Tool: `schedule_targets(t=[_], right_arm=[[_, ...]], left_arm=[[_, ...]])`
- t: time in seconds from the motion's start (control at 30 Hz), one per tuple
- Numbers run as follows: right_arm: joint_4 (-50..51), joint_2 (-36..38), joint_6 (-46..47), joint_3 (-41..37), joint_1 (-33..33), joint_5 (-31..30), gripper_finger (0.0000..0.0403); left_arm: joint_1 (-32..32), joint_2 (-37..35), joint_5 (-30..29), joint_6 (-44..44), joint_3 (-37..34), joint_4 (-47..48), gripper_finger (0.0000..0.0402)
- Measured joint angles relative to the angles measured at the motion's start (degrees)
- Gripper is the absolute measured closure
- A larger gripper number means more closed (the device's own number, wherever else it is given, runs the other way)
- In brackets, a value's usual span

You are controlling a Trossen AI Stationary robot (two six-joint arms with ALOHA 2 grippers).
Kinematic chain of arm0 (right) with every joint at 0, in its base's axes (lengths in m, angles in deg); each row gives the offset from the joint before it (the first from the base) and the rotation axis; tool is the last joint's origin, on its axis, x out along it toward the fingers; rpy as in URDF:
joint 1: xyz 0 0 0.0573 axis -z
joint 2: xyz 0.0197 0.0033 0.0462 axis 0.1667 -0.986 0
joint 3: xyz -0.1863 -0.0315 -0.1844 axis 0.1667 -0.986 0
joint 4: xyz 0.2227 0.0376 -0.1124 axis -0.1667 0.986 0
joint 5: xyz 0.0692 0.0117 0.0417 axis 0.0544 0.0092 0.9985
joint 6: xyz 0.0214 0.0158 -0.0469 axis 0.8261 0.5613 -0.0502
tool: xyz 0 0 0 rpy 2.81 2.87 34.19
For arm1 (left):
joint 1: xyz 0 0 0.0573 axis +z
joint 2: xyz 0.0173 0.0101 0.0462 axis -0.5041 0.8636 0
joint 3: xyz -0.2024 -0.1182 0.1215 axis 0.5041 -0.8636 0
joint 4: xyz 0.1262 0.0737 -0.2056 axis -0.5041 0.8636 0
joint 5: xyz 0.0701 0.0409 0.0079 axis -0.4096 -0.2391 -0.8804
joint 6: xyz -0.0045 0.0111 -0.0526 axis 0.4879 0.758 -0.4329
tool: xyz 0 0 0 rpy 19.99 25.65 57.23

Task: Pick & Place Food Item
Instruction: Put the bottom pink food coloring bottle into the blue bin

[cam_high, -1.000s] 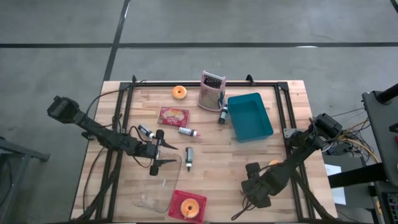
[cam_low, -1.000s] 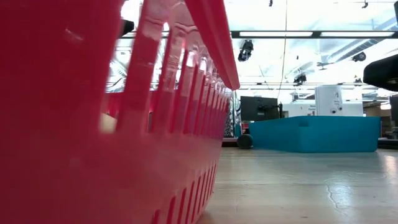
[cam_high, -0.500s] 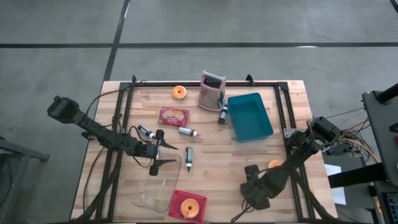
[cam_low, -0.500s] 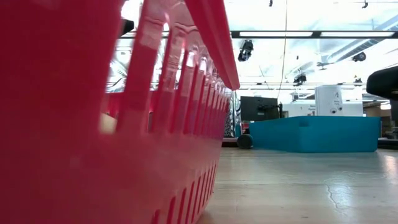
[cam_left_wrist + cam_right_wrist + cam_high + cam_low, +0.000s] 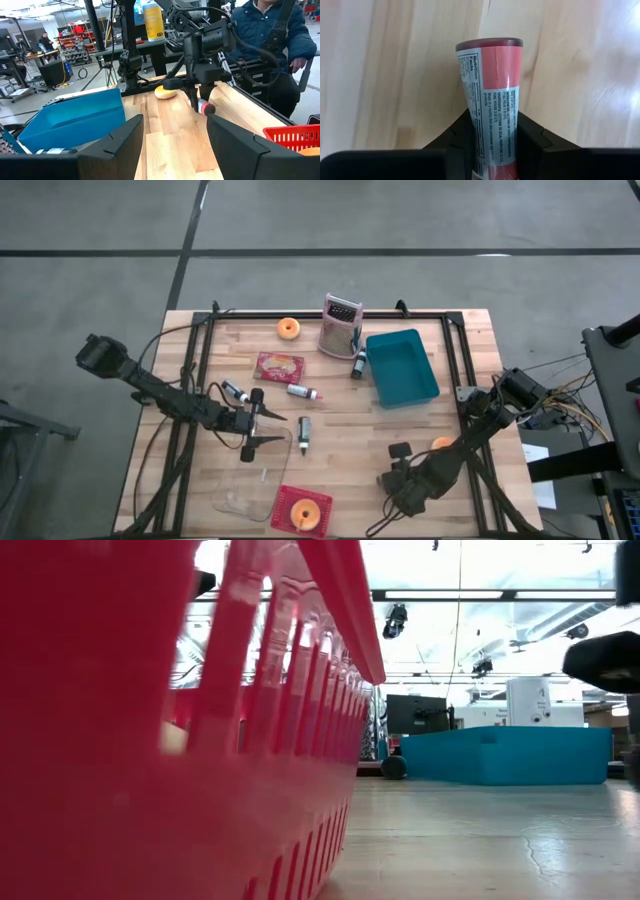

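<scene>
So the right end effector (image 5: pixel 397 476) is clamped on a pink-labelled food tube (image 5: pixel 489 120), still on the counter (image 5: pixel 350 450). Placing isn't done. Left end effector (image 5: pixel 268 429) waits, spread open.

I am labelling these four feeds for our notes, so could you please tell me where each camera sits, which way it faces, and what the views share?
High view: overhead, straight down on the table; both arms show, the left end effector open.
Low view: table height, level across; red basket fills the near side, teal bin beyond.
Left wrist view: looks past its own fingers at the right end effector holding a red bottle.
Right wrist view: looks down on that bottle on the wood.
Shared: the bin shows in the high, low and left wrist views.
</scene>
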Motion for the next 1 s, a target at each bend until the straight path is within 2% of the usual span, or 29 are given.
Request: schedule_targets(t=[0.2, 0.6, 0.87, 1.0], right_arm=[[-4.55, 1.89, -2.00, -0.20, 0.15, -8.89, 0.0320], [-4.84, 2.44, -4.02, -2.75, 3.29, -32.62, 0.0321], [-0.81, 3.82, -2.74, -5.30, 11.10, -38.50, 0.0321], [3.68, 5.42, -2.17, -5.72, 14.86, -38.88, 0.0321]], left_arm=[[0.00, 0.00, 0.00, 0.00, 0.00, 0.00, 0.0179], [-0.04, 0.00, 0.07, -0.19, 0.00, -0.02, 0.0179], [-0.04, 0.00, 0.20, -0.68, 0.00, -0.04, 0.0179], [-0.04, 0.00, 0.19, -0.66, 0.00, -0.03, 0.0179]])
